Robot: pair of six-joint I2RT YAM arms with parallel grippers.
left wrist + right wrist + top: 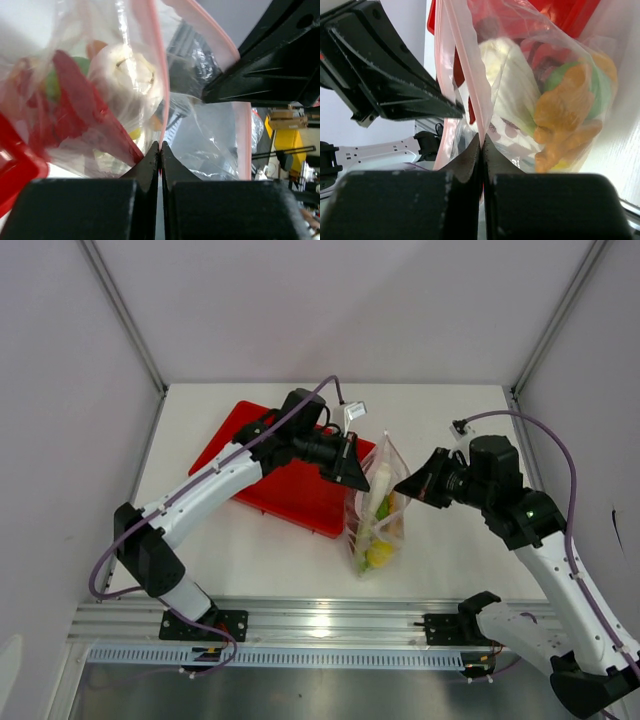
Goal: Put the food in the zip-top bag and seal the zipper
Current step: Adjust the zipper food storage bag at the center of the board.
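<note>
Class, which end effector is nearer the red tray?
Left. The left end effector pinches the zipper at the red tray's right edge; the right end effector pinches it from the zip-top bag's far side, off the tray.

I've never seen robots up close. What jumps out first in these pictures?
A clear zip-top bag packed with colourful toy food is held upright between the two arms, near the middle of the table. The left gripper and the right gripper are each pinched shut on the pink zipper along its mouth. A bright red tray lies just behind the bag, to the left.
</note>
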